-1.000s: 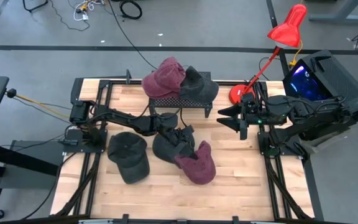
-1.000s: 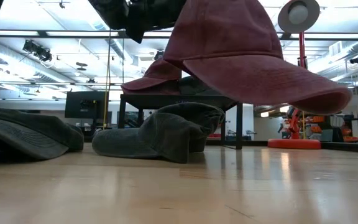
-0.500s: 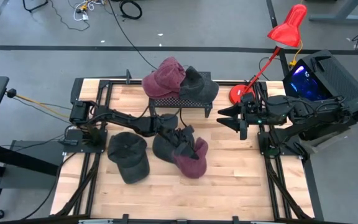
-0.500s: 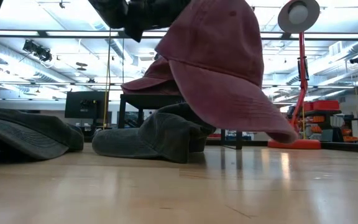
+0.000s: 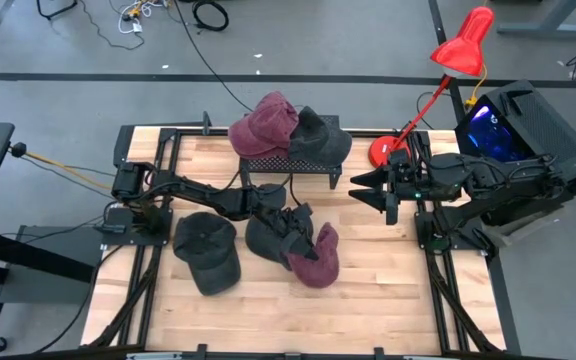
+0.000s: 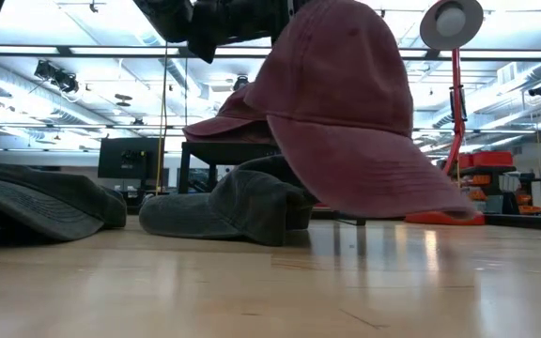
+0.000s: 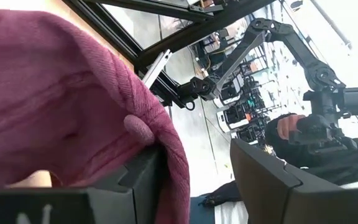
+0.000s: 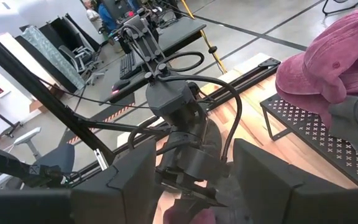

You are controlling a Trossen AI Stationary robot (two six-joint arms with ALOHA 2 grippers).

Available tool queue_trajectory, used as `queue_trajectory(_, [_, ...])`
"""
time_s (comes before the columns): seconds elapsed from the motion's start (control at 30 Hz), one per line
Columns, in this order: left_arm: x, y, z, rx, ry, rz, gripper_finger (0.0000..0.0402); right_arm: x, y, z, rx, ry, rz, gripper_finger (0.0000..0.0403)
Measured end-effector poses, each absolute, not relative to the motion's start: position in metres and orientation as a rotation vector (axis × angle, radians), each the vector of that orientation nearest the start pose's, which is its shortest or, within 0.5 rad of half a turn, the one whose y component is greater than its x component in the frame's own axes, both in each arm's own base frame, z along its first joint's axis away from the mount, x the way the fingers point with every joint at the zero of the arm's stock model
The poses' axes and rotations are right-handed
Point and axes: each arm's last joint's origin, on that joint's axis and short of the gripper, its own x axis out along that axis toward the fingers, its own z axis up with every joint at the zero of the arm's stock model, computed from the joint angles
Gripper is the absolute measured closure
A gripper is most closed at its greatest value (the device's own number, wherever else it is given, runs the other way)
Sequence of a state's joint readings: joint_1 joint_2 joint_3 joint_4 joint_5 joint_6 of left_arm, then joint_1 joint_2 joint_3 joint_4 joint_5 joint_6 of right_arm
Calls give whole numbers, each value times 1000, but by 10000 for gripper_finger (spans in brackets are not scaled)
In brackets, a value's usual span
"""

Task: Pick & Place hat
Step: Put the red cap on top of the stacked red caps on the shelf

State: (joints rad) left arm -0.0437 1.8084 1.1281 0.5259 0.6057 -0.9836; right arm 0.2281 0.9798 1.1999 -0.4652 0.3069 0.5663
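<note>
We see the left gripper [image 5: 303, 237] over the middle of the table [image 5: 388, 300], its jaws parted, with the maroon hat [image 5: 318, 258] draped against one finger and hanging low over the wood (whether the brim touches the table we cannot tell). The right gripper [image 5: 361, 189] waits at the table's right edge, jaws apart and empty, while a grey hat [image 5: 266, 232] lies just beside the maroon one.

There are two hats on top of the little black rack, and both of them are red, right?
Not quite. Two hats sit on the black rack, but only one is red; the other is dark grey. The high view shows it.
</note>
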Motion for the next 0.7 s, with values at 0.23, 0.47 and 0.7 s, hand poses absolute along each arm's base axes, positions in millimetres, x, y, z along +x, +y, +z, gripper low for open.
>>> queue_trajectory(0.23, [399,-33,233,-986,486,-461,207,188,35,412,499,207,-143,188])
queue_trajectory(0.47, [398,-35,225,-919,516,-374,206,188,35,412,499,207,-142,188])
queue_trajectory(0.7, [395,-34,214,-871,598,-295,206,188,35,412,498,208,-142,188])
